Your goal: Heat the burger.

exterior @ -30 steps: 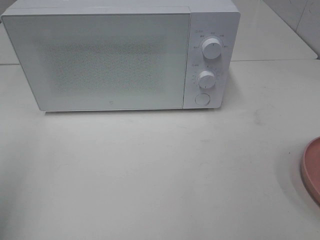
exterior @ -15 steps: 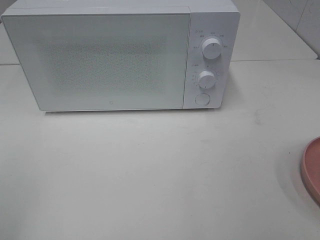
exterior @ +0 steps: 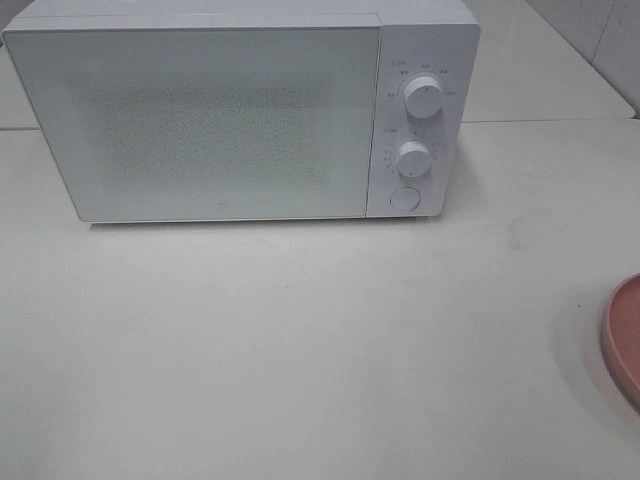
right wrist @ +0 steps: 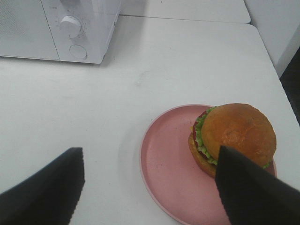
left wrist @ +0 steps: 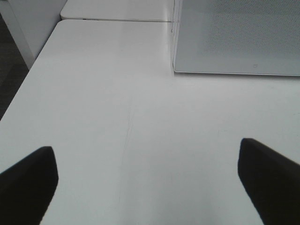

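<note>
We find the burger (right wrist: 233, 136) on the pink plate (right wrist: 164, 159), well apart from the closed microwave (exterior: 200, 120); both end effectors spread, empty, ready for pickup.

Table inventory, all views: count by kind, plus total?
Microwave: 1, door shut
Microwave dials: 2
Round microwave button: 1
Pink plate: 1
Burger: 1, sitting on the plate
Total: 6 counting the controls separately; 3 standalone things (microwave, plate, burger)
</note>
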You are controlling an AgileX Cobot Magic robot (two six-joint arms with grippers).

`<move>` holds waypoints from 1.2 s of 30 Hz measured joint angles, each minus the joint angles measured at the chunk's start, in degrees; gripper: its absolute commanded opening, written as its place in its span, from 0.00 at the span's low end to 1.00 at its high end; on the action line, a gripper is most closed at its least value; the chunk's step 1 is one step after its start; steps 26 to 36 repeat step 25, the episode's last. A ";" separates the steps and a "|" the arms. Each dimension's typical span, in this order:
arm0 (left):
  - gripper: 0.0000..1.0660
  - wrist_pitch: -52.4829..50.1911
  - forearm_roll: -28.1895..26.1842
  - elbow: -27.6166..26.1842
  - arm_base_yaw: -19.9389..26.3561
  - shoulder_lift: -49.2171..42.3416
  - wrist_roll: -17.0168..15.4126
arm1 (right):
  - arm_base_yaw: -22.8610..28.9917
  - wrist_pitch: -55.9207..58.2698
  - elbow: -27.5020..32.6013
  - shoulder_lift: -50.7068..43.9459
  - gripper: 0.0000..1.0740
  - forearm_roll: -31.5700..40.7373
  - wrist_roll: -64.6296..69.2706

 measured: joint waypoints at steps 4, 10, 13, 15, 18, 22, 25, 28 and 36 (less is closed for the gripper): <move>0.92 0.00 -0.29 0.00 0.00 0.00 -0.17 | 0.00 0.00 0.00 0.00 0.71 0.00 0.00; 0.92 0.00 -0.34 0.00 0.00 0.00 -0.17 | 0.00 0.00 0.00 0.00 0.71 0.00 0.00; 0.92 0.00 -0.34 0.00 0.00 0.00 -0.17 | 0.00 0.00 0.00 0.00 0.71 0.00 0.00; 0.92 0.00 -0.34 0.00 0.00 0.00 -0.17 | 0.00 0.00 0.00 0.00 0.71 0.00 0.00; 0.92 0.00 -0.34 0.00 0.00 0.00 -0.17 | 0.00 0.00 0.00 0.00 0.71 0.00 0.00; 0.92 0.00 -0.34 0.00 0.00 0.00 -0.17 | 0.00 0.00 0.00 0.00 0.71 0.00 0.00; 0.92 0.00 -0.34 0.00 0.00 0.00 -0.17 | 0.00 0.00 0.00 0.00 0.71 0.00 0.00; 0.92 0.00 -0.34 0.00 0.00 0.00 -0.17 | 0.00 0.00 0.00 0.00 0.71 0.00 0.00; 0.92 0.00 -0.34 0.00 0.00 0.00 -0.17 | 0.00 0.00 0.00 0.00 0.71 0.00 0.00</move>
